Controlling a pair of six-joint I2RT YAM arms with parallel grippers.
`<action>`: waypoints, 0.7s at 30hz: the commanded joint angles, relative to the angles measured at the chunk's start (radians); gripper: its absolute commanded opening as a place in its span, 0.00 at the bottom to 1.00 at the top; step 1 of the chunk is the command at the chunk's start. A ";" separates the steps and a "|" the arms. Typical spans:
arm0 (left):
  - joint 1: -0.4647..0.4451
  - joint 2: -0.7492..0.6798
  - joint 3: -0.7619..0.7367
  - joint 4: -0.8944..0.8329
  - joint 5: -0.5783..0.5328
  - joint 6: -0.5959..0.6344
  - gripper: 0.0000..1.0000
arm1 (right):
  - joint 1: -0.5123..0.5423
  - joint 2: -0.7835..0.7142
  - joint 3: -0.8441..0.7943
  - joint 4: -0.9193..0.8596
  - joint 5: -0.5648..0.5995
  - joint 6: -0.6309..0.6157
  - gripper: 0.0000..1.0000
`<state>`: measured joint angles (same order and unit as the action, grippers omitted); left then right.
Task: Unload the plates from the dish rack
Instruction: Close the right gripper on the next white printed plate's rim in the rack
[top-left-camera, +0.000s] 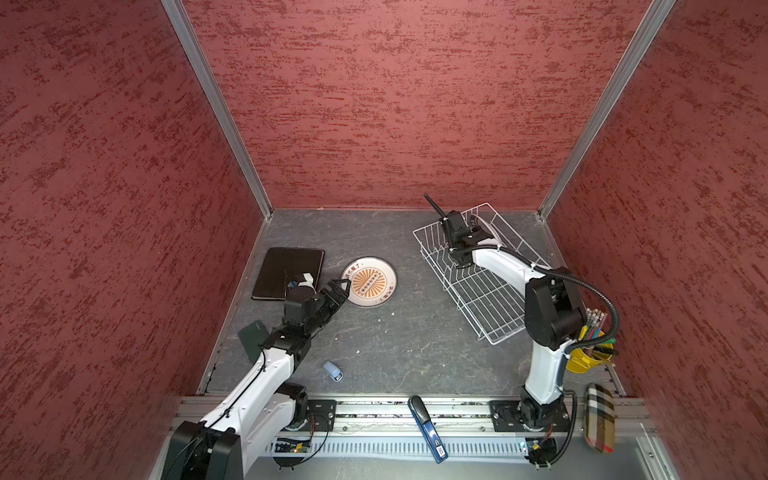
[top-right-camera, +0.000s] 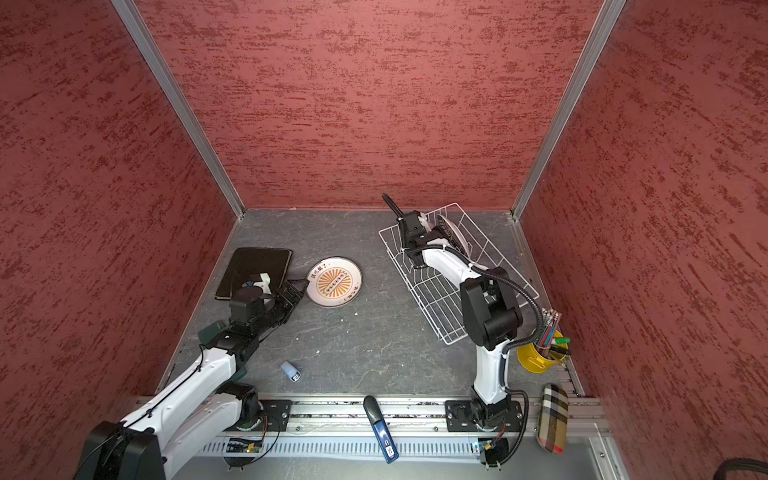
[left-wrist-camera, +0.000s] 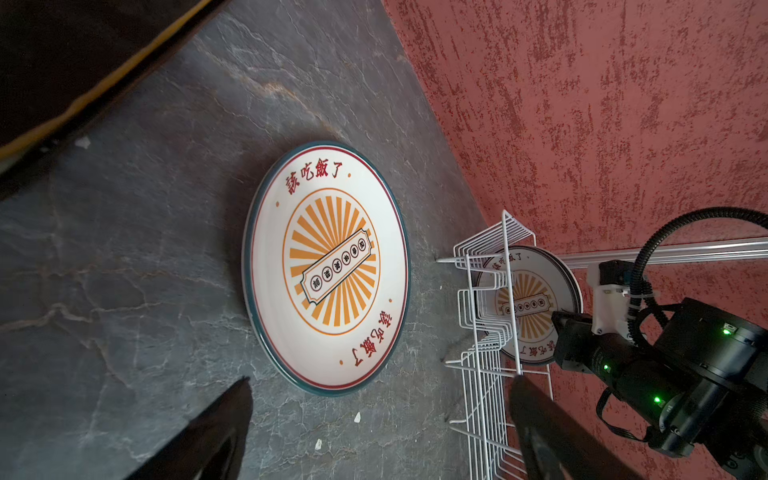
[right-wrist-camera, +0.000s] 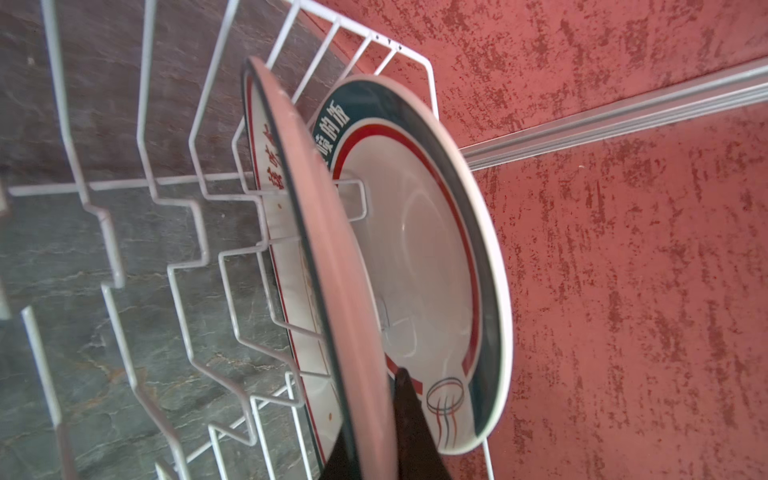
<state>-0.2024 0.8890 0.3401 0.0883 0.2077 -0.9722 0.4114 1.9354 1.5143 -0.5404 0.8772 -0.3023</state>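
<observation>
My right tool (right-wrist-camera: 370, 436) is clenched on the rim of the upright sunburst plate (right-wrist-camera: 316, 232), edge-on so it should lift clear of the dish rack (right-wrist-camera: 166, 199) prongs. The teal-rimmed plate (right-wrist-camera: 415, 249) stands just beyond. My left tool (top-left-camera: 337, 287), released, is beside the flat sunburst plate (top-left-camera: 369, 281).

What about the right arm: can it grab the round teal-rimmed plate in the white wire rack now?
Probably not yet. Its jaws are shut on the round white orange-sunburst plate, standing just in front of the round white teal-rimmed plate.
</observation>
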 joint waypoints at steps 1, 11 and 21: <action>-0.008 0.004 0.009 0.013 0.005 0.001 0.96 | -0.005 0.015 0.004 -0.003 0.023 0.025 0.00; -0.017 0.004 0.026 0.007 0.007 0.001 0.96 | -0.003 -0.014 0.040 -0.028 0.023 0.025 0.00; -0.029 0.008 0.031 0.006 -0.004 0.002 0.96 | 0.006 -0.087 0.061 -0.047 0.026 0.009 0.00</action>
<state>-0.2241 0.8902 0.3405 0.0879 0.2070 -0.9756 0.4114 1.9079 1.5307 -0.5892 0.8497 -0.3000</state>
